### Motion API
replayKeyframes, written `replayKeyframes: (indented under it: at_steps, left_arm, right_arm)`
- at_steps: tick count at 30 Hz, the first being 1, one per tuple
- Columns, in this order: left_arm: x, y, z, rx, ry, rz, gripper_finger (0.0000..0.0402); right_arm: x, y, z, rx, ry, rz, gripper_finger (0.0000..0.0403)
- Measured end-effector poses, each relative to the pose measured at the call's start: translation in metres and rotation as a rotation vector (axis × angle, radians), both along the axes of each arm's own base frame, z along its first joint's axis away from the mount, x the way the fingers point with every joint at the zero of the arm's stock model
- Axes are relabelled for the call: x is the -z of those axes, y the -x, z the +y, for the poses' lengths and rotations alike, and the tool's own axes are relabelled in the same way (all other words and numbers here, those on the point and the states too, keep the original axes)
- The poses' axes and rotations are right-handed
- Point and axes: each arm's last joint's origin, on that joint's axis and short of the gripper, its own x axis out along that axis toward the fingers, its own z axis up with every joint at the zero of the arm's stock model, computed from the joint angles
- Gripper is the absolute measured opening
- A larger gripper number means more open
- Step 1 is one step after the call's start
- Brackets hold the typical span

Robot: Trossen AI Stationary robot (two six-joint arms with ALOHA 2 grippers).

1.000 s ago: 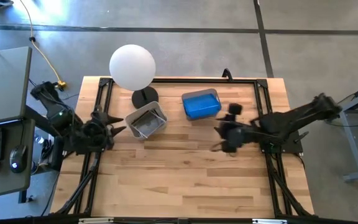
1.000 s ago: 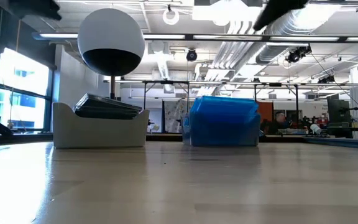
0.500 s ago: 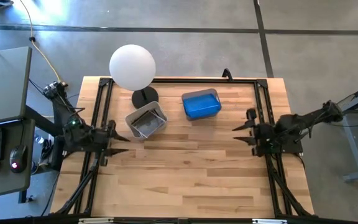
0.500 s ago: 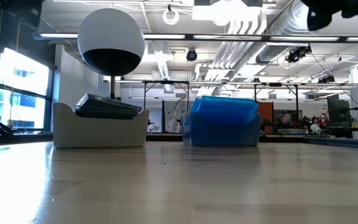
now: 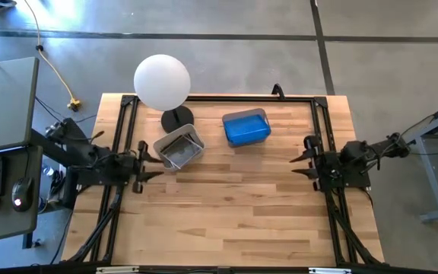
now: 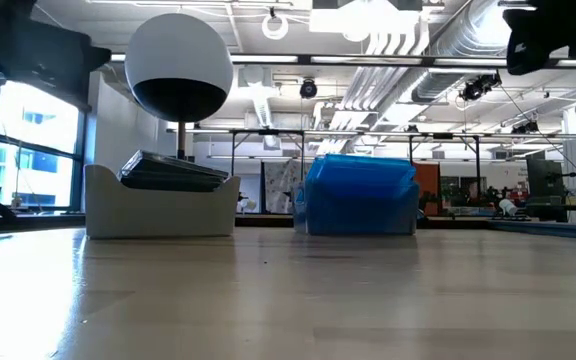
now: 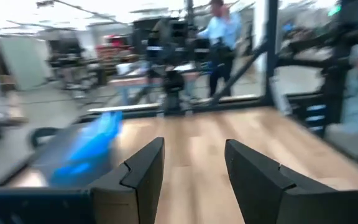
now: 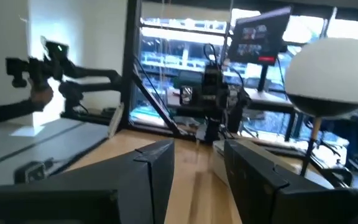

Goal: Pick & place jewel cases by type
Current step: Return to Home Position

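We saw both tools partly open and empty, left tool (image 5: 149,164) at nine o'clock, right tool (image 5: 298,157) at three; swinging the left one could knock the grey tub (image 6: 158,218).

So the right gripper (image 5: 296,164) isn't out over the middle of the tabletop (image 5: 226,213) anymore. It's pulled all the way back to the right edge, and the right arm (image 5: 363,152) is folded up low and tight behind it. The left arm (image 5: 82,152) moves less: its elbow drops down and tucks in by the left edge, and the left gripper (image 5: 152,165) creeps a touch further in over the wood. In the low view, dark arm bits now sit in both top corners.
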Motion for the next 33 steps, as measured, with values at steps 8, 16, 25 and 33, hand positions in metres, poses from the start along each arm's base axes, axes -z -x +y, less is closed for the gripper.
replayKeyframes:
  at_steps: [8,16,25,33]
  left_arm:
    - [-0.003,0.001,0.009,0.016,-0.026,0.057,0.0168]
    - [0.010,0.002,0.012,-0.038,-0.082,0.216,0.0168]
    - [0.010,0.002,0.012,-0.030,0.033,0.220,0.0168]
    - [0.011,0.002,0.012,-0.030,0.024,0.220,0.0168]
  right_arm:
    - [0.011,-0.001,-0.001,0.020,-0.043,0.121,0.0133]
    - [0.027,-0.005,0.001,0.020,-0.056,0.180,0.0134]
    - [0.040,-0.007,0.002,0.018,-0.064,0.232,0.0134]
    - [0.040,-0.007,0.002,0.018,-0.061,0.231,0.0135]
